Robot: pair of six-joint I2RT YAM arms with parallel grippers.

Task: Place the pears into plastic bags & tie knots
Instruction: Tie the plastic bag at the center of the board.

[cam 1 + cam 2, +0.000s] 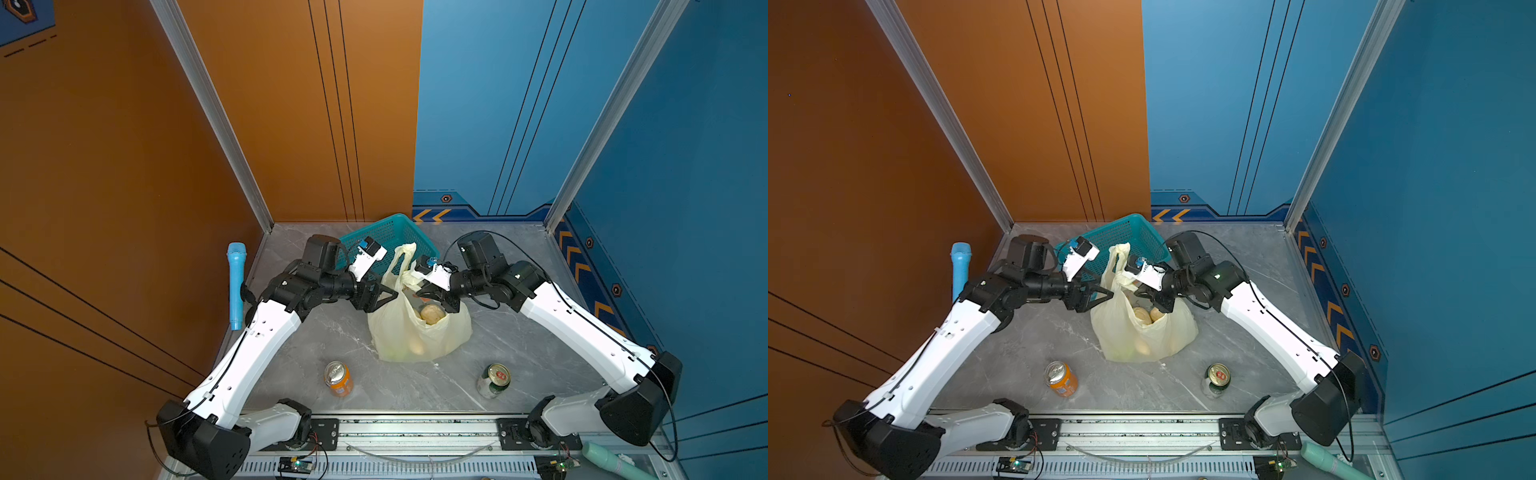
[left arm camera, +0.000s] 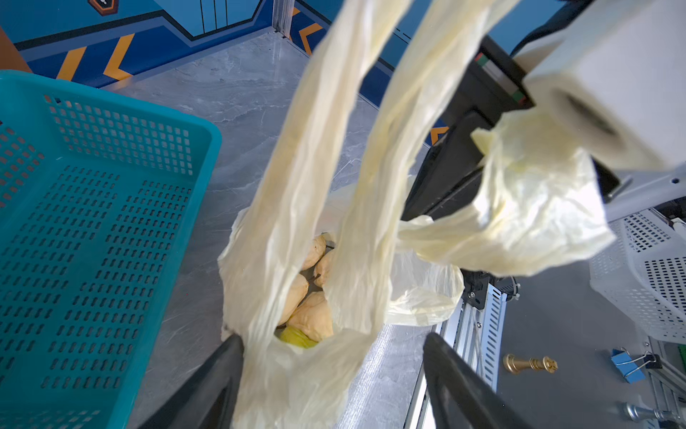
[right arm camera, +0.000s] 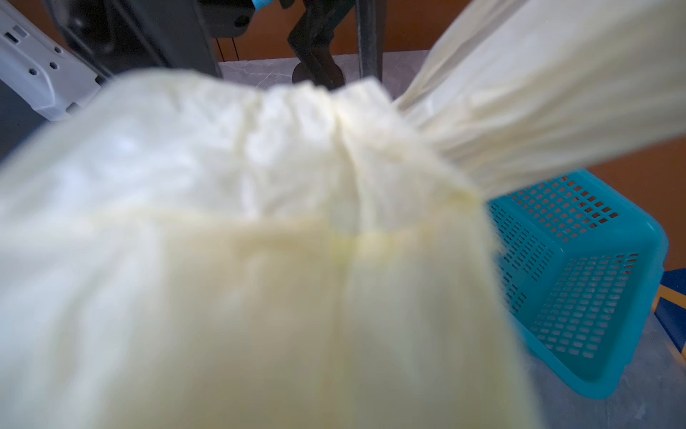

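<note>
left end effector (image 2: 334, 341) wide, astride upright handle (image 2: 293, 178) of plastic bag (image 1: 415, 336). right end effector (image 1: 432, 296) clamps other handle (image 2: 519, 208).

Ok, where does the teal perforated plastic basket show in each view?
Top view: teal perforated plastic basket at the back, behind the pale-yellow thin plastic bag.
Top view: the basket at the back, behind the bag.
Left wrist: the basket close up, beside the bag's raised handles.
Right wrist: the basket partly hidden behind blurred bag plastic.
Shared landmark: the bag.
</note>
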